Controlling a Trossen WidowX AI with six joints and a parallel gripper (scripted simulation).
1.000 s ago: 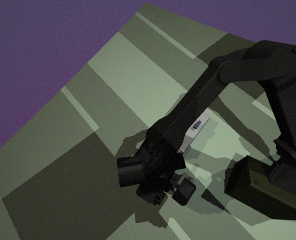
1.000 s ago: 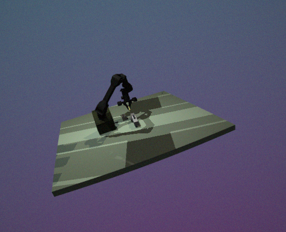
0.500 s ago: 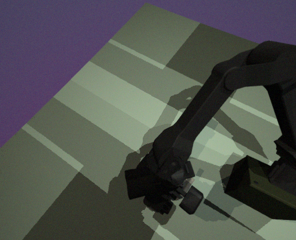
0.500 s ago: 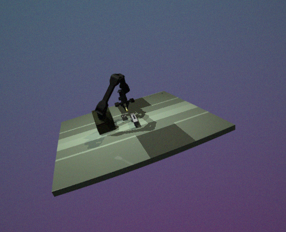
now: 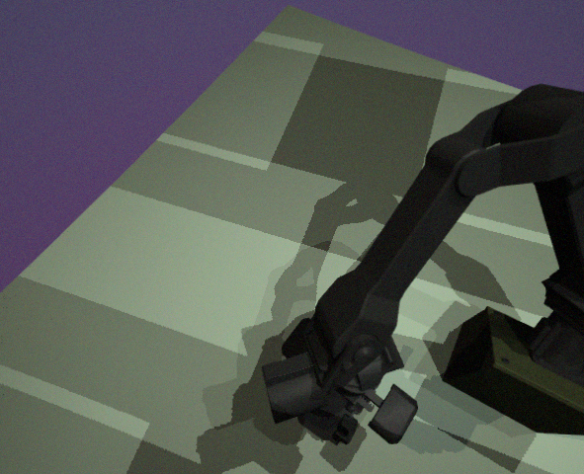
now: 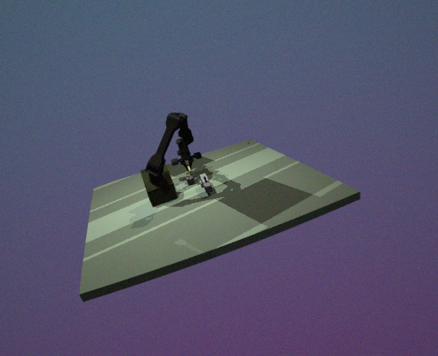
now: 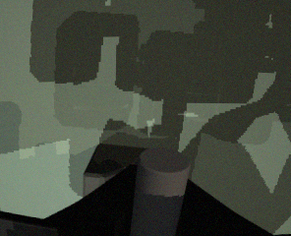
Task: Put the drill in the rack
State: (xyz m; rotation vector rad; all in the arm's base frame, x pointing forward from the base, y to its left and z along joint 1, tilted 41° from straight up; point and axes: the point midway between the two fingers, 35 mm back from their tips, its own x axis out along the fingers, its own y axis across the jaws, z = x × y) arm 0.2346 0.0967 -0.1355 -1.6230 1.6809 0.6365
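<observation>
My gripper point(image 6: 188, 167) point(image 7: 150, 176) is shut on the drill, a thin round rod. The drill point(image 6: 189, 169) point(image 7: 164, 172) shows as a small yellow piece below the fingers in the exterior view and as a dull pinkish-grey cylinder with a darker lower part in the wrist view. A small dark grey block point(image 6: 190, 179), probably the rack, stands just under the gripper. A pale pinkish housing point(image 6: 204, 177) with a dark end lies to its right. A dark-topped block point(image 7: 93, 184) shows partly beside the drill. The key cannot be made out. The top view hides the fingertips.
The arm's dark olive base point(image 5: 516, 379) point(image 6: 160, 191) stands on the table point(image 5: 179, 255) point(image 6: 134, 253), to the left of the small blocks in the exterior view. The arm bends over the work area and hides part of it in the top view. Several shadows cross the table.
</observation>
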